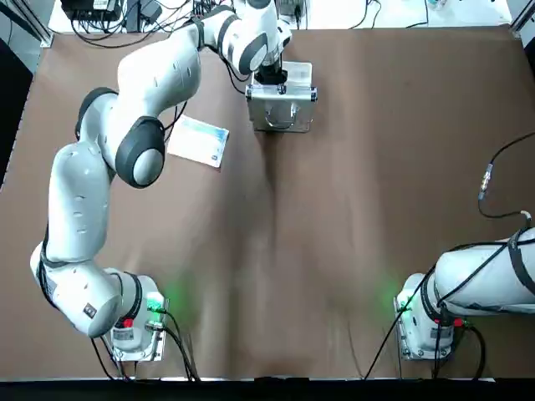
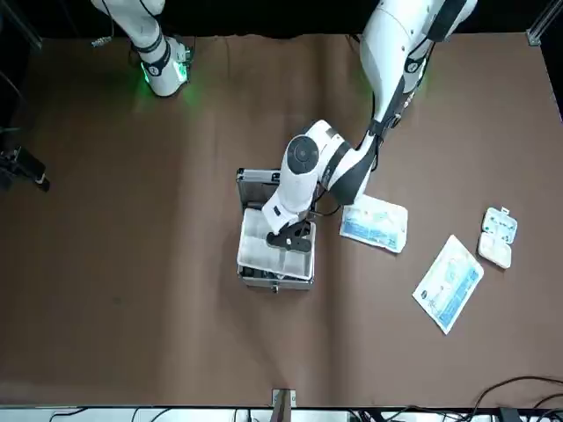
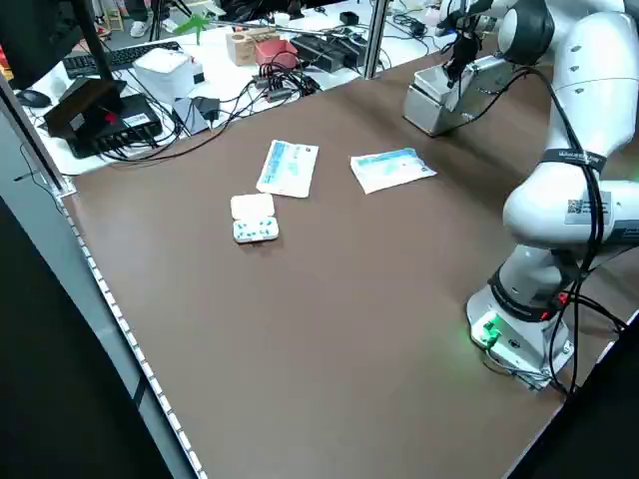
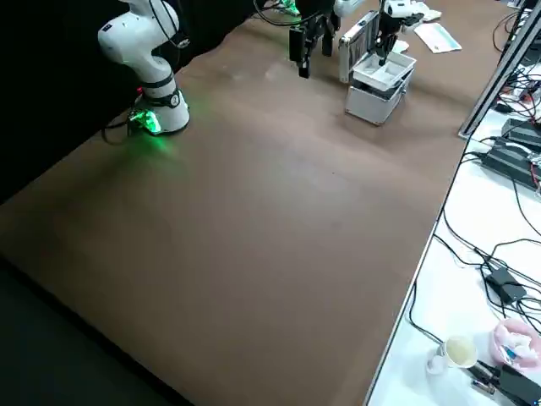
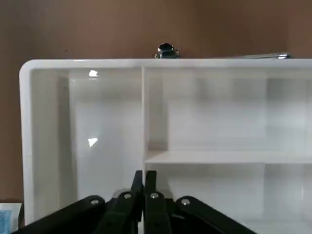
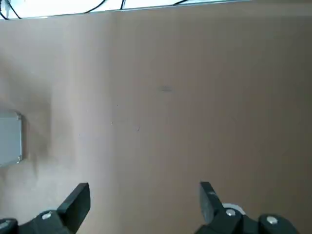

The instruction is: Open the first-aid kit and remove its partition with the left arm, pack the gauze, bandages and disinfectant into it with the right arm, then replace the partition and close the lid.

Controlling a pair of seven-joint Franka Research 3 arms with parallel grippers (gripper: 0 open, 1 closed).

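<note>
First-aid kit (image 2: 274,230) open near far edge of the surface, partition (image 5: 165,136) held just above it. Left hand (image 5: 144,187) down in the tray, fingers pinched narrow, apparently on a divider wall. Partition looks light, stiff, smooth plastic; thin divider is the grab point, likely slips or tilts if off-centre. Right hand (image 6: 144,195) spread wide, empty, parked above bare surface

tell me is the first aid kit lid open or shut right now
Open. The first-aid kit's lid stands upright behind the case, and the white partition shows just above the case, with the left gripper down on it.
</note>
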